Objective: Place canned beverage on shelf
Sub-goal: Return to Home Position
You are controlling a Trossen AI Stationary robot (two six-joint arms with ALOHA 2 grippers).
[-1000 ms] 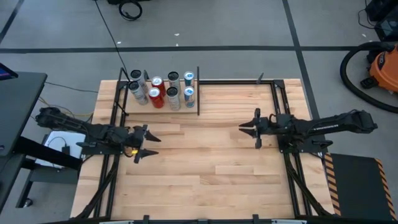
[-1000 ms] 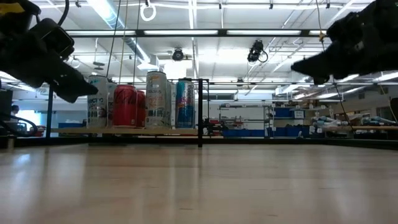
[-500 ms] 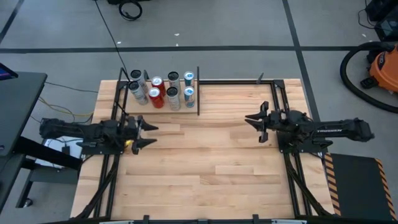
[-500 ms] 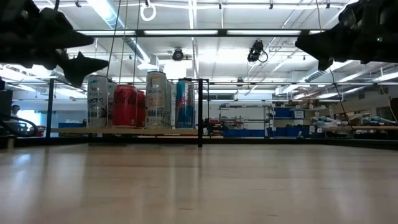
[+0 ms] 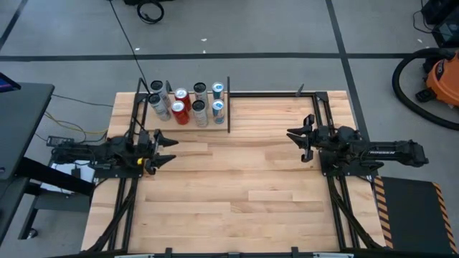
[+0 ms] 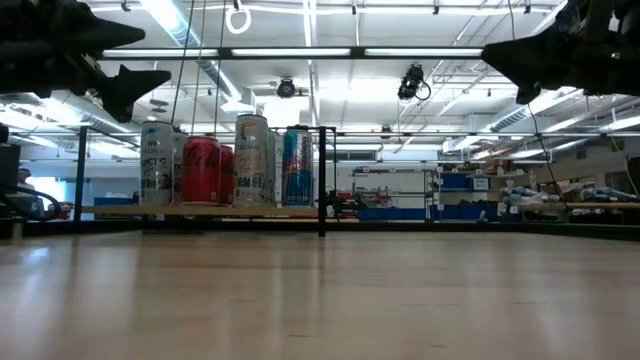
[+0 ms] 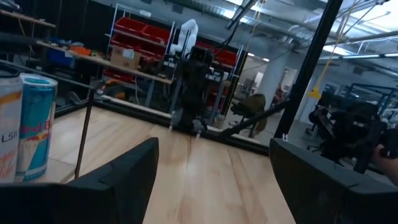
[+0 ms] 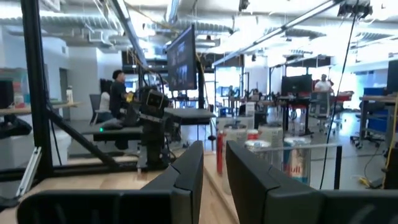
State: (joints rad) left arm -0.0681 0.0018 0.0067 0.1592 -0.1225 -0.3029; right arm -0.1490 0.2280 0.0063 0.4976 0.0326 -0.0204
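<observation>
High view: I see left hand (image 5: 166,148) over left side of table (image 5: 237,215), fingers wide apart, gripping nothing. Right hand (image 5: 298,143) over right side, fingers a little apart. Broad stretch of table between them. Shelf (image 5: 215,126) at far edge, left of centre, cans (image 5: 199,107) in rows on it, well apart from both hands.

Low view: both hands high above table; cans upright on shelf.

Left wrist view: fingers widely spread, blue can (image 7: 34,124) off to one side.

Right wrist view: narrow gap between fingers.

On the table (image 5: 237,186): cans (image 5: 188,104) on shelf (image 6: 120,211) at eleven o'clock; left gripper (image 5: 172,148) at nine; right gripper (image 5: 295,145) at three.
</observation>
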